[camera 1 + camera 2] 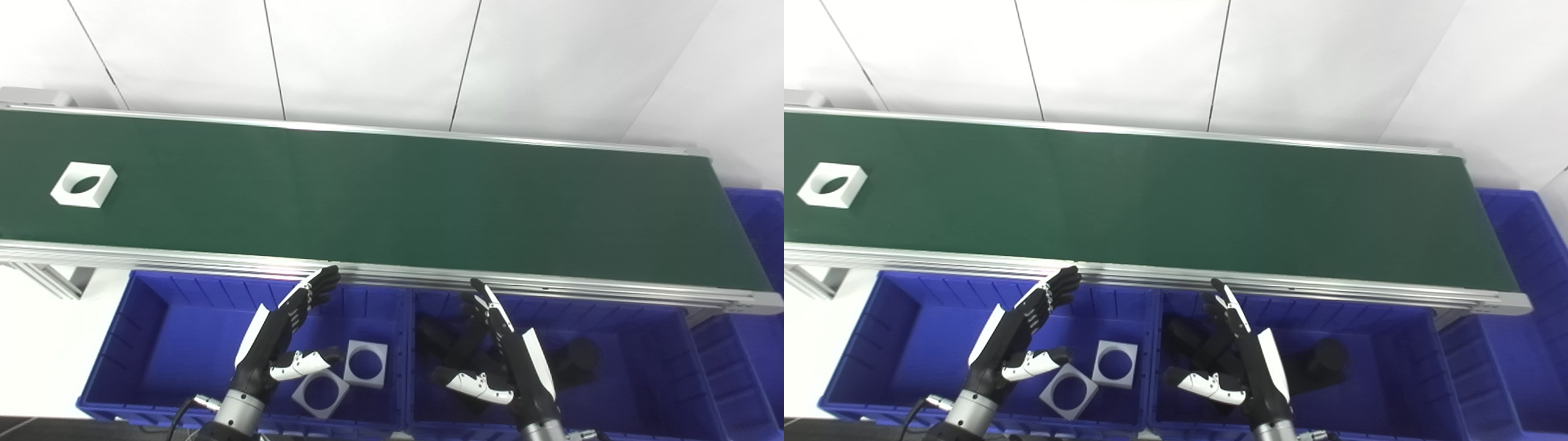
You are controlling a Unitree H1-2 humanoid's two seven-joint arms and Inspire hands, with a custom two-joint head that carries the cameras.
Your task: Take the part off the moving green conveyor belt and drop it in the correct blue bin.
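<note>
Now, part (pixel 84 184): we are seeing a white square block with a round hole, lying flat at the belt's (pixel 392 202) far left, well apart from both hands.
Handling: we are judging it light, stiff and smooth, so likely a little slippery; we are favouring a pinch across two opposite outer walls.
Left bin (pixel 153 324): it is holding two similar white blocks, so we are reckoning it the right one.
Left hand (pixel 278 337): fingers apart, holding nothing, hovering over that bin.
Right hand (pixel 499 352): likewise spread and empty, over the bin of dark parts (pixel 643 343).
</note>
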